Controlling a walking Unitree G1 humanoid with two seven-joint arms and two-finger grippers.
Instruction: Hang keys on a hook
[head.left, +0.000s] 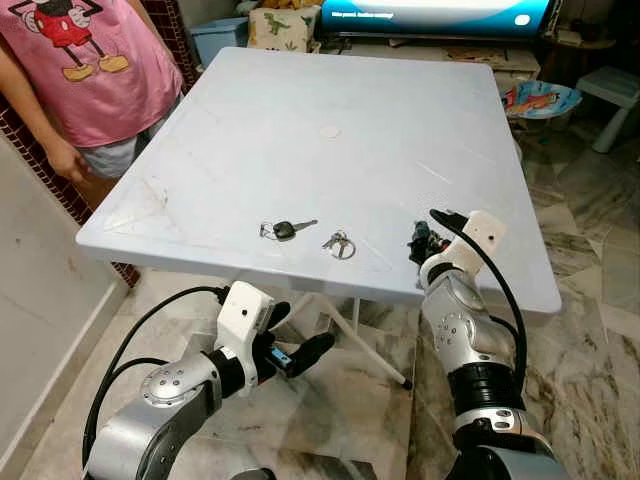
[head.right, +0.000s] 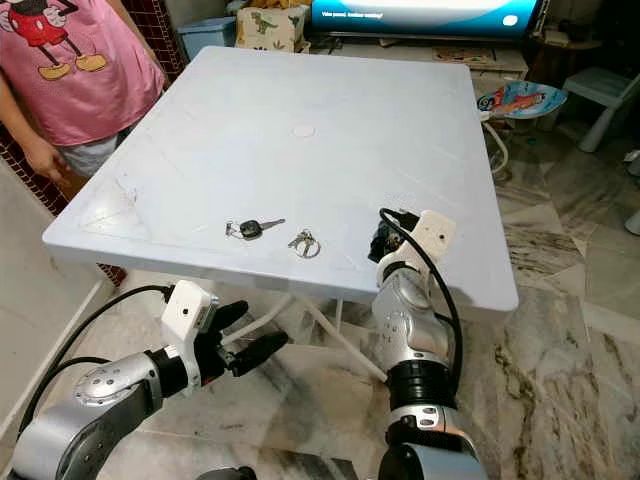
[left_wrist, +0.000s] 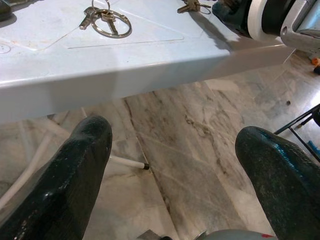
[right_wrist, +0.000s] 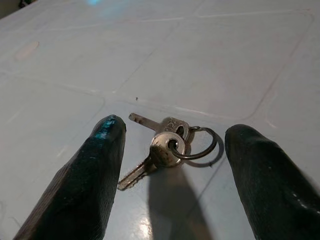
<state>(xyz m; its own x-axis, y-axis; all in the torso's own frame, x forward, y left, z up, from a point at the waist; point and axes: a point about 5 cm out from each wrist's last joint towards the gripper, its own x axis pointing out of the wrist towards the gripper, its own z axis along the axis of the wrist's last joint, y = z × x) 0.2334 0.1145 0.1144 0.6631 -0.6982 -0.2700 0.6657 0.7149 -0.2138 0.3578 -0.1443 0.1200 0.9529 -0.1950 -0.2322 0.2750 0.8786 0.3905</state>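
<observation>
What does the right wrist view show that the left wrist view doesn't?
Right wrist view: the right gripper, open, straddles two silver keys on a ring, which lie flat on the tabletop and are seen close up.
Left wrist view: the left gripper, open, sits below the edge of the white table. It also takes in the marble floor, a key bunch on a large ring and the right arm's wrist.
Shared: the white table, and probably the same two keys, small beside that wrist.
</observation>
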